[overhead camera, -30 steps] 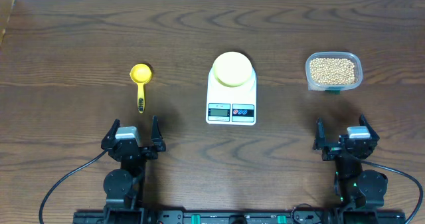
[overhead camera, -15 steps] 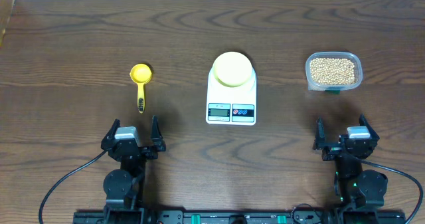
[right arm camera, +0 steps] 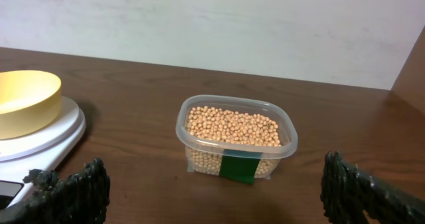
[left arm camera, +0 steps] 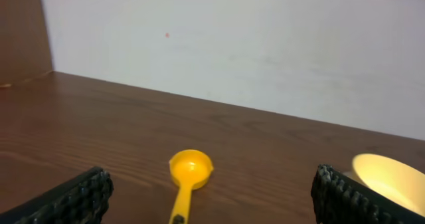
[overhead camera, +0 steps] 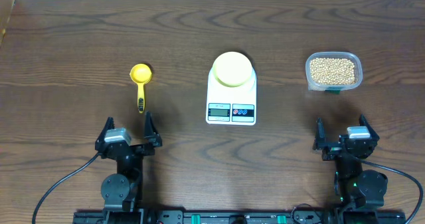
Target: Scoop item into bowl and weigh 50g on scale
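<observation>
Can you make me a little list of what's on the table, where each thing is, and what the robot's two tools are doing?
scoop: yellow, empty, lying on the table, in front of the left tool
bowl: pale yellow, empty, sitting on the scale
scale: white, in the middle
beans: in the clear container, in front of the right tool
left tool: open, holding nothing
right tool: open, holding nothing
scooping: not started yet

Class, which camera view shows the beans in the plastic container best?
The right wrist view: the beans sit close and centred, individually distinguishable in the clear container. Overhead shows them small, from above. The left wrist view misses them.
</observation>
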### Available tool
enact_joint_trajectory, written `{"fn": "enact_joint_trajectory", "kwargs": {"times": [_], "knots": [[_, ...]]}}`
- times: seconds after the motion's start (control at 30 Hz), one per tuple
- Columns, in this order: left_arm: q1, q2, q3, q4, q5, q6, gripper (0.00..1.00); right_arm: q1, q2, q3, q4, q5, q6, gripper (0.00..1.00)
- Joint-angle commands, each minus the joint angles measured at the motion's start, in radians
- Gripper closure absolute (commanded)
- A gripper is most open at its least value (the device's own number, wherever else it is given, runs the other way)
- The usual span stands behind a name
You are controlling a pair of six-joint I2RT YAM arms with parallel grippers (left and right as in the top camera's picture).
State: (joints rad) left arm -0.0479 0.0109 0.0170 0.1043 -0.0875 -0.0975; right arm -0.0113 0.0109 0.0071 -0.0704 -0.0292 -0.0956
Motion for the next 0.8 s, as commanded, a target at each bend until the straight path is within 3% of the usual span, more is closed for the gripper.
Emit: {"fn": "enact_joint_trajectory", "kwargs": {"times": [0.0,0.2,0.43,0.77], "knots": [[-0.001,0.018,0.084,0.005,-0.091,-0.013,0.02,-0.005,-0.005,-0.002,-0.005,0.001,-0.010,0.01],[-0.001,0.181,0.244,0.000,-0.124,-0.013,0.02,-0.005,-0.005,-0.002,-0.005,0.001,-0.010,0.01],[-0.001,0.564,0.544,-0.103,-0.124,-0.013,0.02,-0.005,-0.005,-0.002,-0.005,0.001,-0.010,0.01],[0.076,1.209,1.254,-0.630,-0.071,-0.047,0.03,-0.005,-0.005,-0.002,-0.005,0.001,-0.010,0.01]]}}
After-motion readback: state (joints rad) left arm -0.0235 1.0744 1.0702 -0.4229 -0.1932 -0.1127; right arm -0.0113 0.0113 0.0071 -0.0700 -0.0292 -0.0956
